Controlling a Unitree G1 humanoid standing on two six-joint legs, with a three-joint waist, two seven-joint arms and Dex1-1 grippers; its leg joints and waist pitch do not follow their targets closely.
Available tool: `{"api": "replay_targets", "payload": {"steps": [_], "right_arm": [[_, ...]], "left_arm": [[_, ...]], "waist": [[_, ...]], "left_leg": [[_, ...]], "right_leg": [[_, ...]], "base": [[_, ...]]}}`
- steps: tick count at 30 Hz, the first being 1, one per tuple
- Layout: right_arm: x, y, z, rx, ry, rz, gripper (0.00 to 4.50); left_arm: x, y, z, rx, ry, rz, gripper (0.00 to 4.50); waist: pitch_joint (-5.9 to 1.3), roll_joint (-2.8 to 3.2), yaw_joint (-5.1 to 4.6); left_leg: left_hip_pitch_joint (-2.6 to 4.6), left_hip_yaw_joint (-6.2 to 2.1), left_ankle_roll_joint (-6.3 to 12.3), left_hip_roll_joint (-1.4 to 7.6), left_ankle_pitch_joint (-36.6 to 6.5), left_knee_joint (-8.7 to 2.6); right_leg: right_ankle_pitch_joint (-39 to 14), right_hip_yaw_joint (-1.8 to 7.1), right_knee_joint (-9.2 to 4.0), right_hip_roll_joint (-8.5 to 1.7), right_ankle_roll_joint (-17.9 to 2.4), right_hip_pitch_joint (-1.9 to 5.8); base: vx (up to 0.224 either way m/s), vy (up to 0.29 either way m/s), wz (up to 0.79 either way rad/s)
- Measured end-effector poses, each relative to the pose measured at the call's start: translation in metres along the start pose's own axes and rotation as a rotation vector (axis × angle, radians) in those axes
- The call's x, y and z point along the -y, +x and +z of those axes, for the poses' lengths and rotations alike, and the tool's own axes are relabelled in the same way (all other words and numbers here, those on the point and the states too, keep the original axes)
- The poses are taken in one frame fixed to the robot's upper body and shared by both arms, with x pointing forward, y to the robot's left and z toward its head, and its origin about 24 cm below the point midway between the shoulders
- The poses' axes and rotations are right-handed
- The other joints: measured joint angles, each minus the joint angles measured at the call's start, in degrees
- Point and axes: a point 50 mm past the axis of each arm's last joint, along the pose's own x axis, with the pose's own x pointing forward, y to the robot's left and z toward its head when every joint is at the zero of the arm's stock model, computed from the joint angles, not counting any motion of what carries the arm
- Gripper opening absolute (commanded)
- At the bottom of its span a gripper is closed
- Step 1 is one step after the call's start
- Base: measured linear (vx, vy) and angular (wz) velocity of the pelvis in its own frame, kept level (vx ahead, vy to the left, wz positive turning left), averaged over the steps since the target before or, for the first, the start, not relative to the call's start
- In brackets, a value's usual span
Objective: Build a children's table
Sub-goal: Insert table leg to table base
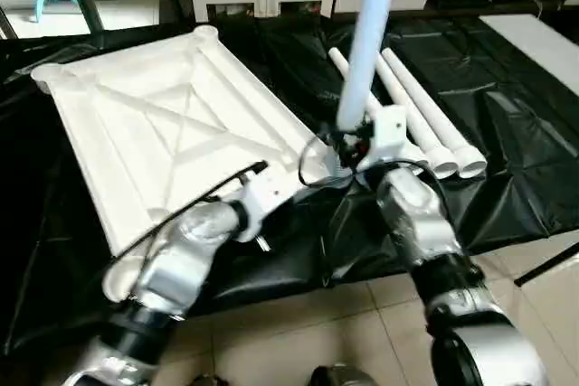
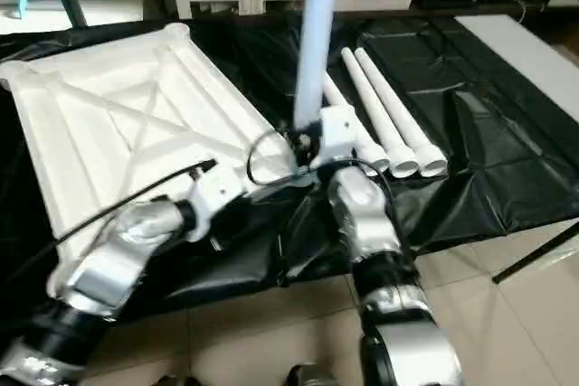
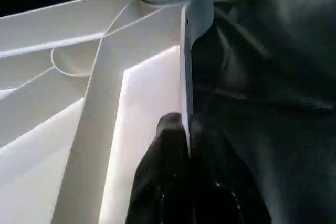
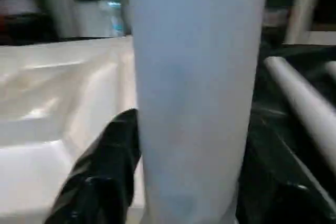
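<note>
Left eye view: right gripper (image 1: 348,137) clamps upright leg (image 1: 366,42) at tabletop (image 1: 154,124) 4 o'clock corner; left gripper (image 3: 186,145) pinches rim. Spare legs (image 1: 425,124) at 3 o'clock. Step: first leg; next, seat in socket.

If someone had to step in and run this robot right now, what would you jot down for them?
Left gripper: shut on the tabletop rim, steadying it near the corner.
Right gripper: around an upright leg standing at the tabletop's near right corner; whether it is fully seated I cannot tell.
Tabletop lies underside up on the black sheet. Three spare legs lie beside it.
Done: at most one leg placed.
Left: seat this leg, fit the other three.
</note>
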Motion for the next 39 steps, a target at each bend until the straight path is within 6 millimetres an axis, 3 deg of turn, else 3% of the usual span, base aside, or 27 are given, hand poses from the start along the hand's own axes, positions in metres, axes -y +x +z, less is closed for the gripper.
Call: {"api": "replay_targets", "payload": {"steps": [4, 6, 11, 12, 25, 39], "right_arm": [[0.007, -0.013, 0.009, -0.036, -0.05, 0.224, 3.04], [0.019, -0.024, 0.02, -0.056, -0.09, 0.316, 3.04], [0.028, -0.034, 0.028, -0.058, -0.061, 0.408, 3.04], [0.031, -0.037, 0.03, -0.065, -0.054, 0.427, 2.87], [0.036, -0.045, 0.03, -0.101, -0.002, 0.496, 1.87], [0.031, -0.041, 0.022, -0.089, 0.006, 0.411, 1.84]], "left_arm": [[0.0, -0.016, -0.006, 0.036, 0.06, -0.079, 0.0], [0.003, -0.022, -0.008, 0.051, 0.08, -0.13, 0.0], [0.004, -0.022, -0.007, 0.064, 0.087, -0.162, 0.0], [0.005, -0.022, -0.007, 0.069, 0.088, -0.167, 0.0], [0.006, -0.021, -0.008, 0.073, 0.093, -0.178, 0.0], [0.005, -0.017, -0.01, 0.05, 0.101, -0.158, 0.0]], "waist": [[0.14, 0.23, 0.69], [0.14, 0.23, 1.85], [0.15, 0.23, 2.62], [0.15, 0.23, 2.71], [0.14, 0.16, 3.0], [0.06, 0.07, 2.96]], "left_leg": [[-0.21, 0.0, 0.04, 0.23, 0.11, -0.41], [-0.18, 0.01, 0.23, 0.28, 0.22, -0.6], [-0.15, 0.11, 0.23, 0.28, 0.22, -0.63], [-0.15, 0.14, 0.23, 0.27, 0.22, -0.59], [0.01, 0.23, 0.19, 0.28, 0.25, -0.37], [0.2, 0.18, 0.02, 0.32, 0.17, 0.18]], "right_leg": [[-0.04, -0.05, 0.08, 0.26, 0.07, -0.45], [-0.11, -0.1, 0.07, 0.31, 0.11, -0.47], [-0.14, 0.0, 0.06, 0.3, 0.06, -0.46], [-0.14, 0.05, 0.06, 0.29, 0.06, -0.46], [-0.13, 0.14, 0.26, 0.26, 0.06, -0.33], [-0.13, 0.16, 0.75, 0.22, 0.05, -0.17]], "base": [[0.0, 0.0, 0.0], [0.0, 0.0, 0.0], [0.0, 0.0, 0.0], [0.0, 0.0, 0.0], [0.0, 0.0, 0.0], [0.0, 0.0, 0.0]]}}
